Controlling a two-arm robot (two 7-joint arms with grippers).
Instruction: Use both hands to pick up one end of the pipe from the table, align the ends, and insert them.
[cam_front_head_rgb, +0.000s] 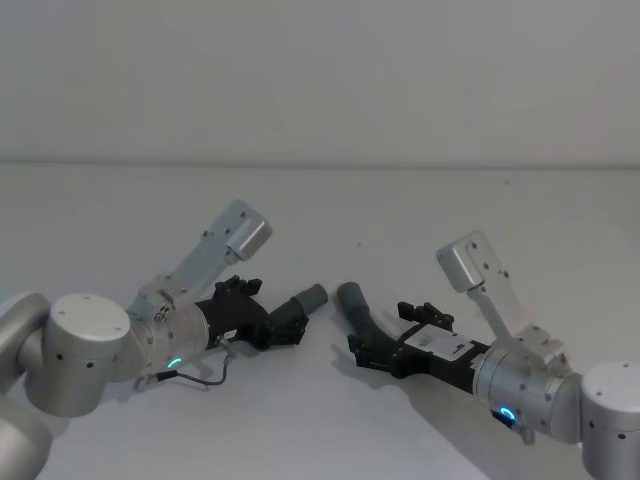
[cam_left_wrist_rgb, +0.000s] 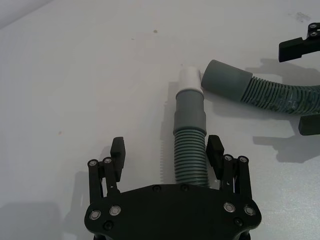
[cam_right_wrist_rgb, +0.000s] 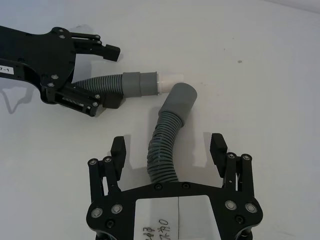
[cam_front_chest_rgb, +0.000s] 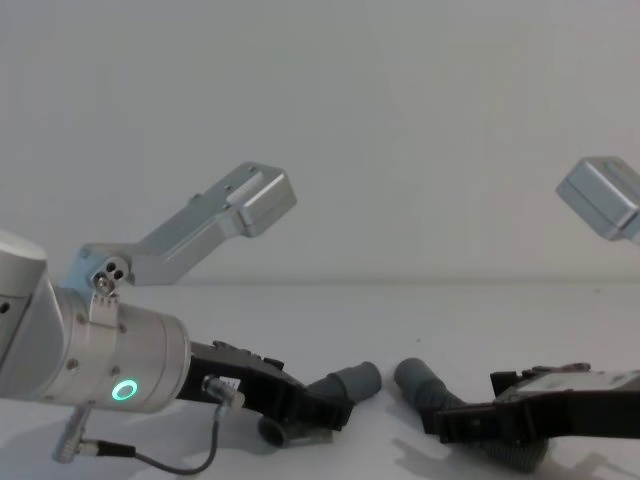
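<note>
Straddling a hose piece (cam_left_wrist_rgb: 190, 160) each, left gripper (cam_left_wrist_rgb: 166, 147) and right gripper (cam_right_wrist_rgb: 168, 145), fingers (cam_left_wrist_rgb: 117, 150) apart; white tip (cam_left_wrist_rgb: 190, 77) seemingly outside the socket (cam_left_wrist_rgb: 227, 80).

On the table (cam_front_head_rgb: 420, 210) the shorter hose piece (cam_front_head_rgb: 303, 301) lies left and the longer hose piece (cam_front_head_rgb: 356, 302) right. Their cuffs (cam_left_wrist_rgb: 227, 80) lie close mid-table, not touching. The left pincer (cam_left_wrist_rgb: 166, 149) straddles the shorter piece, the right pincer (cam_right_wrist_rgb: 168, 145) the longer.

Table (cam_front_head_rgb: 420, 210) open beyond — pipe (cam_front_head_rgb: 310, 298) nearside
</note>
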